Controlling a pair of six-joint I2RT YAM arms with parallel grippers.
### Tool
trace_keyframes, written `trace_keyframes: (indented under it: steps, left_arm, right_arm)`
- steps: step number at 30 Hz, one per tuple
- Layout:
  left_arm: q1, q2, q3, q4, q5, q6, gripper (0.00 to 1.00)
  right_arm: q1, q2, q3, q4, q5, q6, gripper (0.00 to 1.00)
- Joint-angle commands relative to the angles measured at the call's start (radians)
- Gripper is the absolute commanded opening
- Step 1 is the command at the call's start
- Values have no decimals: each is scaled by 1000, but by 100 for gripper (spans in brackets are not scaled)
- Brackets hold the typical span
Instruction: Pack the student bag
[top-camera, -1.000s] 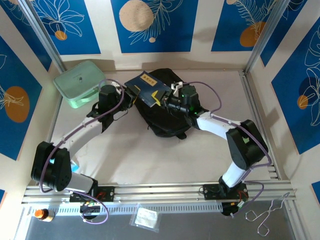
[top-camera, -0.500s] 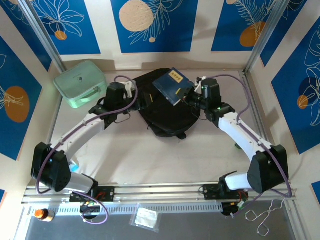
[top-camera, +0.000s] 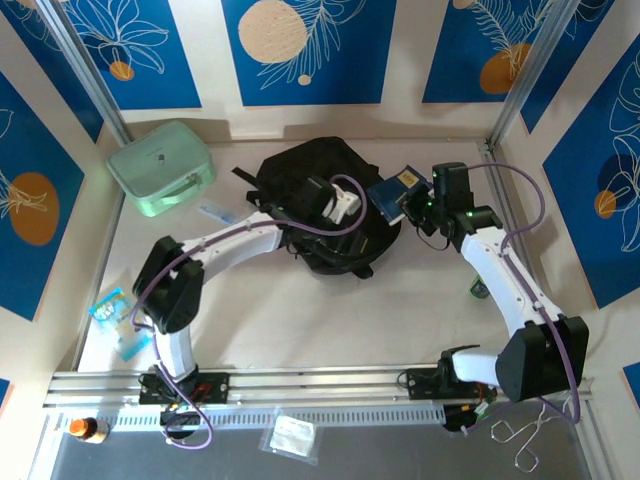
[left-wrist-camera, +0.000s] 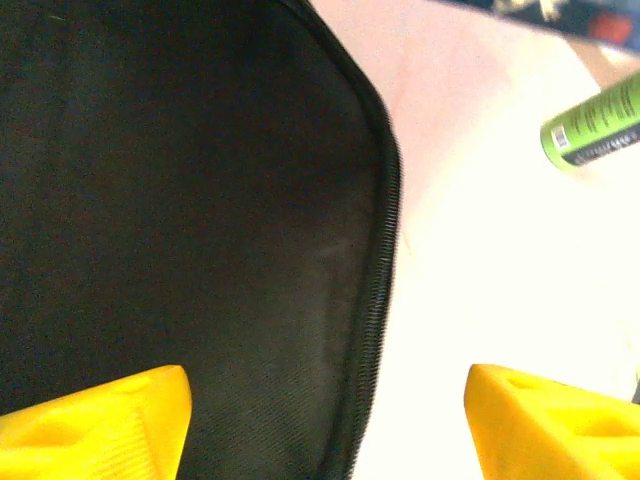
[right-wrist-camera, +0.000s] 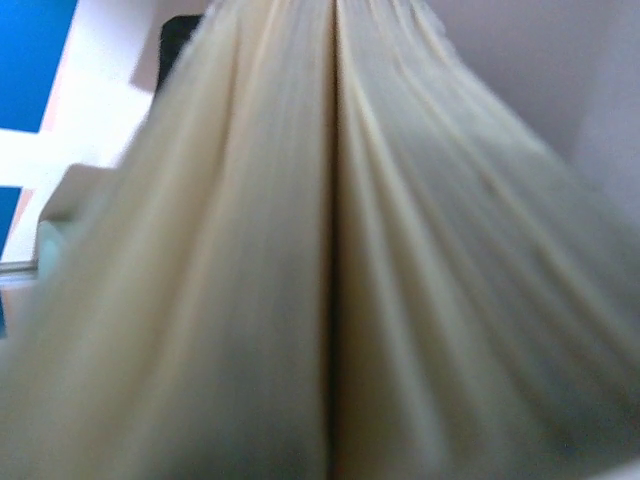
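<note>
Student bag (top-camera: 300, 170), large black soft fabric backpack: directly beneath left claw (left-wrist-camera: 320, 420), fingers spread wide, holding nothing. Just left of right claw (top-camera: 418, 200), clenched on dark blue book (top-camera: 392, 192). Long axis near-to-far. Left arm nearer. Likely next: carry book rightward, away from bag.

No legible text anywhere. Label print on green tube (left-wrist-camera: 594, 126) too blurred to read; yellow patch on blue book (top-camera: 393, 192) cover too small to make out.
</note>
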Motion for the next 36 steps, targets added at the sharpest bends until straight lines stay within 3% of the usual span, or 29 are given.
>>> trace_keyframes:
  steps: [1, 11, 26, 32, 34, 36]
  left_arm:
    - [-17, 52, 80, -76, 41, 77, 69]
    - [-17, 185, 214, -122, 78, 68, 50]
    - [-16, 369, 415, -320, 43, 110, 45]
    - [-13, 375, 447, -334, 50, 72, 17]
    - [-12, 369, 454, -332, 47, 60, 3]
    - [-7, 359, 455, -325, 46, 45, 0]
  right_arm:
    - [-50, 2, 52, -47, 5, -32, 0]
    - [-129, -25, 4, -16, -72, -59, 0]
    - [-247, -58, 6, -21, -260, -194, 0]
    - [-255, -79, 1, -32, -277, -243, 0]
    - [-256, -92, -3, -39, -270, -255, 0]
    - [-260, -106, -9, -55, -262, -267, 0]
